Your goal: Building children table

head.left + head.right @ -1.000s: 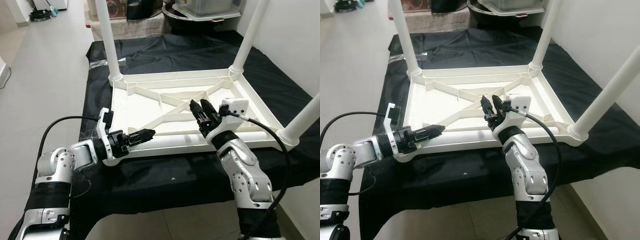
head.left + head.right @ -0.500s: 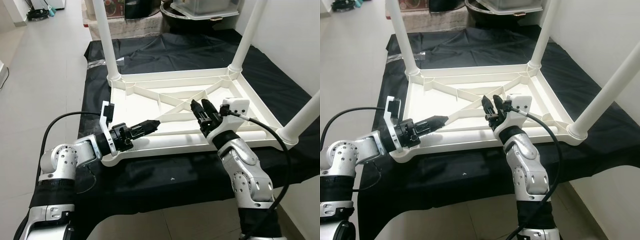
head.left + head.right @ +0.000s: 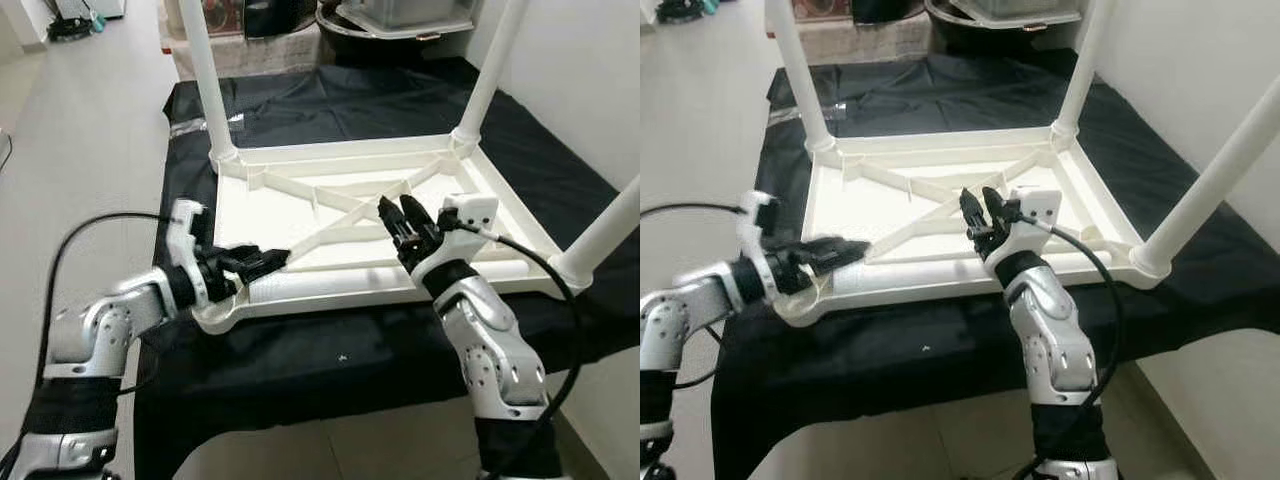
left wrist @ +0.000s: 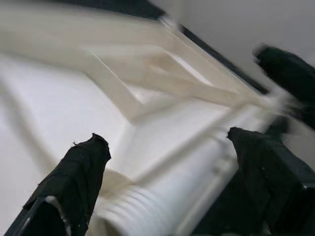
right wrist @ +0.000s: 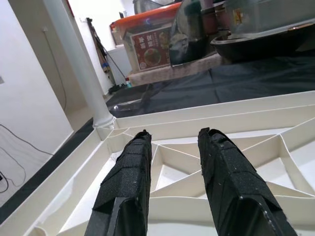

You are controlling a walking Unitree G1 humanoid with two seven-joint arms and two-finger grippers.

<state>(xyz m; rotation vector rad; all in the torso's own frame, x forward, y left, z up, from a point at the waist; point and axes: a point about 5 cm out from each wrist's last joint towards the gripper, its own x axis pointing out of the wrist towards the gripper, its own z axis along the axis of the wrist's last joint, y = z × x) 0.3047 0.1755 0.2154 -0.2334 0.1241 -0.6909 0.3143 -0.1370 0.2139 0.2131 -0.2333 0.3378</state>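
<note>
Left eye view: white children's table (image 3: 340, 215), upside down on a black cloth (image 3: 330, 100), ribbed underside up; three white legs standing in its sockets, far-left leg (image 3: 203, 70) at 11 o'clock, far-right leg (image 3: 490, 70) at 1 o'clock, near-right leg (image 3: 605, 230) at 3 o'clock. A loose fourth leg (image 3: 370, 282) lies along the table's near rim. My left arm comes in from 8 o'clock, forearm nearly level, elbow bent, left gripper (image 3: 265, 262) pointing toward 3 o'clock at the threaded end of the loose leg by the near-left corner. My right arm rises from 5 o'clock, elbow low, forearm upright, right gripper (image 3: 405, 215) aimed toward 11 o'clock above the diagonal ribs, holding nothing. Right eye view: same layout; left gripper (image 3: 835, 252) blurred at the near-left corner, right gripper (image 3: 978, 205) over the table's middle. Left wrist view: blurred; my two black fingers (image 4: 74, 177) spread wide, the ribbed end of the loose leg (image 4: 147, 206) lying between them, contact not discernible. Right wrist view: my two fingers (image 5: 128, 182) slightly parted, empty, hovering above the ribs of the table (image 5: 236, 118); the far-left leg (image 5: 78, 64) upright beyond.
</note>
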